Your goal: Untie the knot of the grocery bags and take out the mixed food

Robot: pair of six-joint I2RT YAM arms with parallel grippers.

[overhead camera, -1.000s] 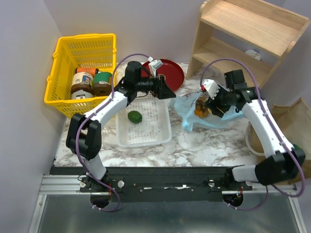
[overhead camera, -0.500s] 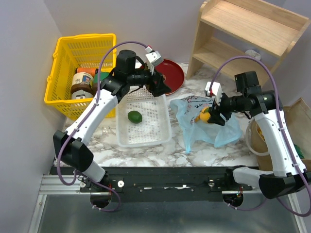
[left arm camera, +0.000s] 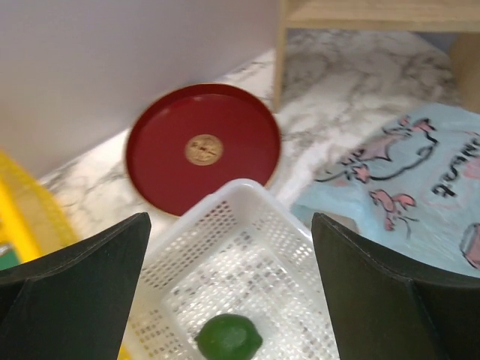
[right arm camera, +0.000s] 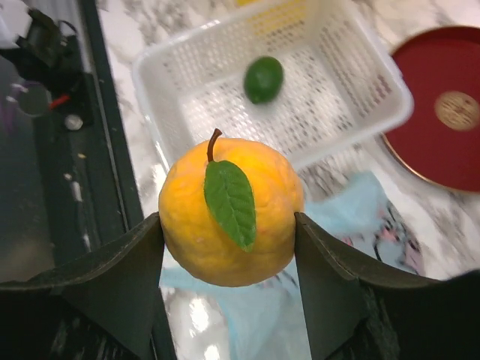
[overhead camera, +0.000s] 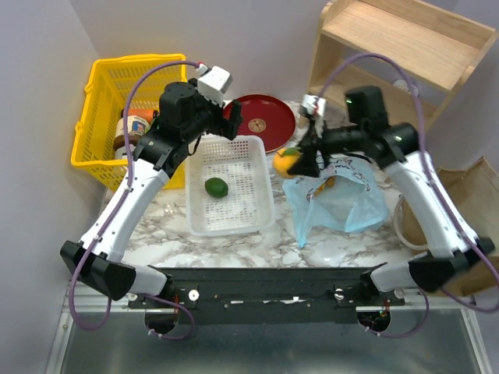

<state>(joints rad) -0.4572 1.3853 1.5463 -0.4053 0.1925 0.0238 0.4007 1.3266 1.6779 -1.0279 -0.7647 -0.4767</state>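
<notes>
**A:** Where is the orange?

**B:** The right gripper (overhead camera: 295, 160) pinches the orange (overhead camera: 285, 162) from both sides, stem and green leaf facing its wrist camera. It hangs in the air over the narrow strip of surface (overhead camera: 312, 241) between the white tray (overhead camera: 196, 224) and the blue bag (overhead camera: 343, 204).

**A:** And the left gripper?

**B:** The left gripper (left arm camera: 232, 300) is spread wide with nothing between its fingers. It is raised over the tray's far end, near the red plate (overhead camera: 261, 117).

**A:** How much room is there around the edges?

**B:** A lime (overhead camera: 216, 187) lies near the tray's middle, with bare mesh all round it. The tray's right rim sits just beside the crumpled blue bag. A yellow basket (overhead camera: 93, 117) stands left of the tray by the wall, and a wooden shelf (overhead camera: 405, 35) fills the far right corner. Bare marbled surface runs along the near edge, in front of tray and bag.

**A:** What is hard to make out?

**B:** The bag's mouth lies under the right arm. Something orange-brown shows there, but I cannot tell what. The jars (overhead camera: 134, 127) in the basket are partly behind the left arm. A brown paper bag (overhead camera: 482, 187) at the right is cut off by the frame and crossed by the arm. The left wrist view is slightly blurred.
</notes>
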